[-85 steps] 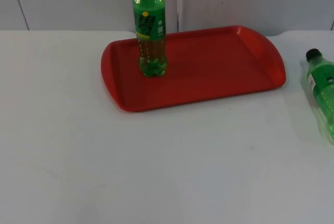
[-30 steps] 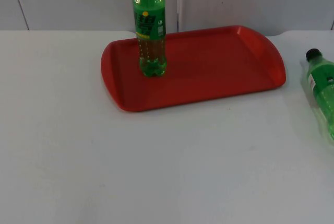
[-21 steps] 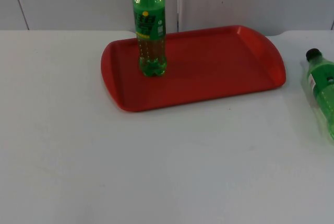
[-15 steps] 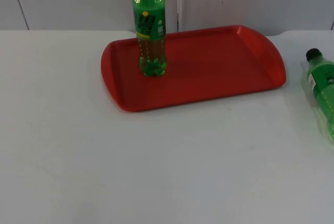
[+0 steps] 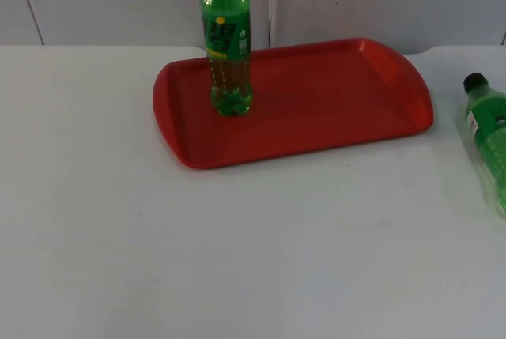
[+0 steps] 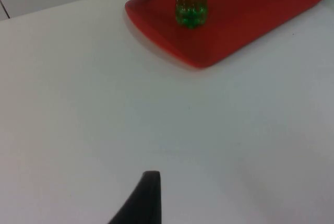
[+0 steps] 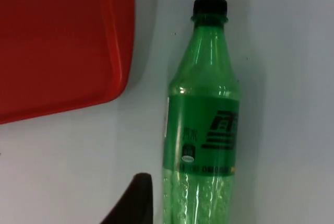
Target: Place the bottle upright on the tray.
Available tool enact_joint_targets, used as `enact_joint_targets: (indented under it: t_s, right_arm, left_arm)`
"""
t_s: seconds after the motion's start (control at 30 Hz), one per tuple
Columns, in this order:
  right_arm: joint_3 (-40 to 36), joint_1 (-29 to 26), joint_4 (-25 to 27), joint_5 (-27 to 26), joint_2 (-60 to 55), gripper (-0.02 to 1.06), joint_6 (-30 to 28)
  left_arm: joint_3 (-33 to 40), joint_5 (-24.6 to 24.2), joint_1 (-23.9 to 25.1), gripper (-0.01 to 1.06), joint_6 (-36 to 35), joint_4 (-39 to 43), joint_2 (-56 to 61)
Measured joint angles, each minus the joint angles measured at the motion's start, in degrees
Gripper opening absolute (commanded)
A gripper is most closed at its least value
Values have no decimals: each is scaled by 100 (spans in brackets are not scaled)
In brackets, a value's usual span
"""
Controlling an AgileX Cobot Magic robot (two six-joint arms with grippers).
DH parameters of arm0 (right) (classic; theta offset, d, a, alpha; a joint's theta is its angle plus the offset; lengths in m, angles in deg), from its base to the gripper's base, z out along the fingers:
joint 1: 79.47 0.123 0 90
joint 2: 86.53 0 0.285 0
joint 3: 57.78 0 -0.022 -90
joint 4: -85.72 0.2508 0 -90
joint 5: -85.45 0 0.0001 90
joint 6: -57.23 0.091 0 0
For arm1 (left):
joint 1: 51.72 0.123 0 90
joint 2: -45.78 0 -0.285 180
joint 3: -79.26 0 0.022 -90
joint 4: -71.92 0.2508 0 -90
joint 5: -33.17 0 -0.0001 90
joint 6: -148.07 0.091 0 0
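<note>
green bottle [image 7: 204,130], black-capped, lies flat beside red tray [image 7: 57,46].

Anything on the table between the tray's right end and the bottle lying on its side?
No. Between the red tray and the lying bottle there is only bare white table, seen from the top view; the right wrist view shows the same gap.

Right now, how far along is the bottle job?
Done: one bottle stands upright on the tray. In hand: nothing gripped; the right gripper hangs over the second bottle, which lies on the table beside the tray. Left: grasp it, lift it and stand it on the tray. The left arm waits.
</note>
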Motion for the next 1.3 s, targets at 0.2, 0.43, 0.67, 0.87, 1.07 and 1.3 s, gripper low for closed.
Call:
enact_joint_targets:
  t_s: [0.2, 0.43, 0.67, 0.87, 1.07, 1.3]
  right_arm:
    - [423, 0, 135, 184, -684, 105, 0]
    - [469, 0, 147, 55, -1298, 105, 139]
    - [574, 0, 147, -199, -1633, 105, 303]
    - [1111, 0, 147, -159, -2149, 105, 432]
    - [1266, 0, 147, -201, -2448, 105, 575]
    - [1266, 0, 147, -284, -2694, 104, 703]
  left_arm:
    - [0, 0, 0, 105, 0, 0, 0]
    - [0, 0, 0, 105, 0, 0, 0]
    - [0, 0, 0, 105, 0, 0, 0]
    - [0, 0, 0, 105, 0, 0, 0]
    - [0, -10, 0, 105, 0, 0, 0]
    - [0, -10, 0, 105, 0, 0, 0]
